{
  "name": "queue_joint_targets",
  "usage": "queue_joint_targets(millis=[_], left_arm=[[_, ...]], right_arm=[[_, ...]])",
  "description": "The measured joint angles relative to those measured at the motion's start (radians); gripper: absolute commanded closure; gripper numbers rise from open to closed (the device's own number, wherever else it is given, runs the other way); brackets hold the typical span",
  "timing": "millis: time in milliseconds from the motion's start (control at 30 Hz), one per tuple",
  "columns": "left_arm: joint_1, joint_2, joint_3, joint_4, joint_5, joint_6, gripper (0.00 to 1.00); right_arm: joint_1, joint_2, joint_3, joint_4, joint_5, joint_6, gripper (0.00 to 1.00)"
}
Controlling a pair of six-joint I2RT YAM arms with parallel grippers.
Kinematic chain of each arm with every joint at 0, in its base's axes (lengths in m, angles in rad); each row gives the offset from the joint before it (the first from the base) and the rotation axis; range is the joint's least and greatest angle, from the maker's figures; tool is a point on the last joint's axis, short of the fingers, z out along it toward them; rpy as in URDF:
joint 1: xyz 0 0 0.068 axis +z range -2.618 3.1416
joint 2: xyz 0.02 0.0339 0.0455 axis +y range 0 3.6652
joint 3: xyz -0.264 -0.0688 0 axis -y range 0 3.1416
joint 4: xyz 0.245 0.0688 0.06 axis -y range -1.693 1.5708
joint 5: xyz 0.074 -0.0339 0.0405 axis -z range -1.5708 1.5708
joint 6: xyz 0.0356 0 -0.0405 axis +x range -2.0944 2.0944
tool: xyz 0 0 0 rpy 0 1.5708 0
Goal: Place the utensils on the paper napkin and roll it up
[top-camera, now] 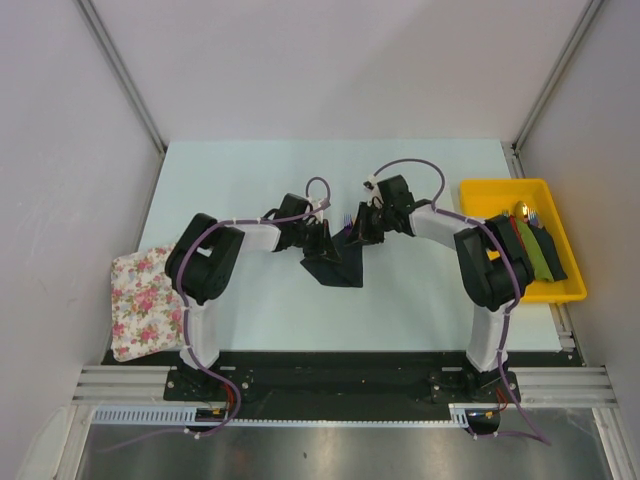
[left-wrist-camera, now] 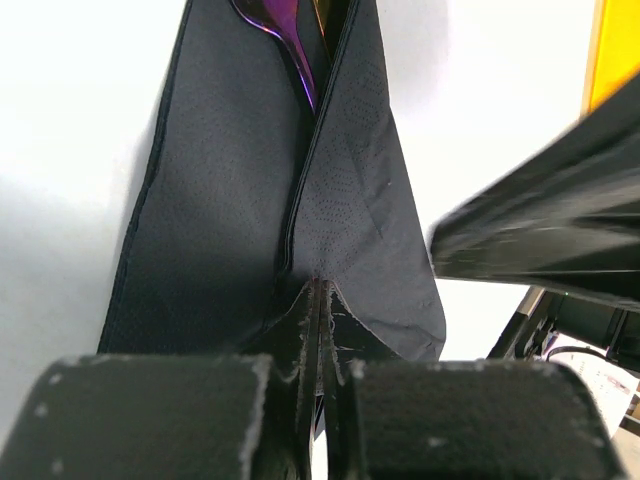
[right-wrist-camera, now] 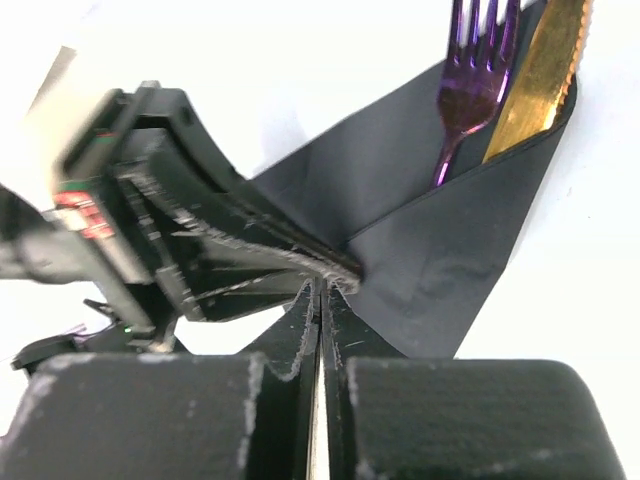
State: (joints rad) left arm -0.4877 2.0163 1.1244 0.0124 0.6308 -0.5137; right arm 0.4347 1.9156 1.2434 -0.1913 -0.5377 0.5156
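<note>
Black paper napkin [top-camera: 335, 268] folded into a loose wedge at mid-table, pinched from 2 sides. Nearest of all, nearer than the napkin and well to its left, floral cloth [top-camera: 140, 300] lying flat at the left edge of the pale table [top-camera: 250, 180]. Just left of the napkin, left gripper [top-camera: 318, 240], jaws pressed together on a fold of the sheet. Seen from that wrist, 2 dark matte layers rising away from the pinch and parting into a narrow V. Just right of the napkin, right gripper [top-camera: 362, 232], jaws likewise squeezed tight, nipping an edge of the same sheet, with 1 blurred finger of the left gripper crossing directly in front of its tips. Both grippers close together over the napkin's upper part, nearly touching. Tucked inside the napkin's fold, utensils [top-camera: 347, 222]: purple fork [right-wrist-camera: 470, 80] and gold knife [right-wrist-camera: 540, 70] side by side, handles buried in the pocket, tines and blade sticking out past the napkin's far end. Well to the right of the napkin, yellow tray [top-camera: 480, 190] at the table's right edge, holding red and green rolls [top-camera: 540, 255] and a gold spoon [top-camera: 521, 211].
</note>
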Motion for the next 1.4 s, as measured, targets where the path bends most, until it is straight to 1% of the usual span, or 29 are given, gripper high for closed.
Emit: queue_joint_targets(millis=[333,400,533,667,833,967,1133,1200,1400], left_arm=[[0.000,0.000,0.000,0.000,0.000,0.000,0.97],[0.000,0.000,0.000,0.000,0.000,0.000,0.96],[0.004,-0.006,-0.019,0.029,0.007,-0.001,0.85],[0.006,-0.067,-0.102,0.096,0.042,-0.010,0.84],[-0.018,-0.136,-0.133,0.157,0.081,-0.013,0.85],[-0.048,-0.145,-0.133,0.201,0.092,-0.028,0.87],[-0.059,-0.120,-0.140,0.212,0.087,-0.047,0.90],[-0.057,-0.102,-0.148,0.210,0.078,-0.046,0.94],[-0.051,-0.039,-0.146,0.179,0.052,-0.047,0.99]], right_arm=[[0.029,0.094,0.009,-0.026,0.040,-0.018,1.00],[0.033,0.106,0.009,-0.025,0.046,-0.020,1.00],[0.034,0.119,0.016,-0.024,0.040,-0.020,1.00],[0.034,0.121,0.016,-0.023,0.039,-0.019,1.00],[0.033,0.121,0.016,-0.021,0.035,-0.019,1.00],[0.032,0.121,0.016,-0.021,0.033,-0.018,1.00],[0.031,0.122,0.016,-0.021,0.031,-0.015,1.00],[0.030,0.122,0.016,-0.021,0.029,-0.015,1.00],[0.029,0.122,0.017,-0.020,0.015,-0.014,0.93]])
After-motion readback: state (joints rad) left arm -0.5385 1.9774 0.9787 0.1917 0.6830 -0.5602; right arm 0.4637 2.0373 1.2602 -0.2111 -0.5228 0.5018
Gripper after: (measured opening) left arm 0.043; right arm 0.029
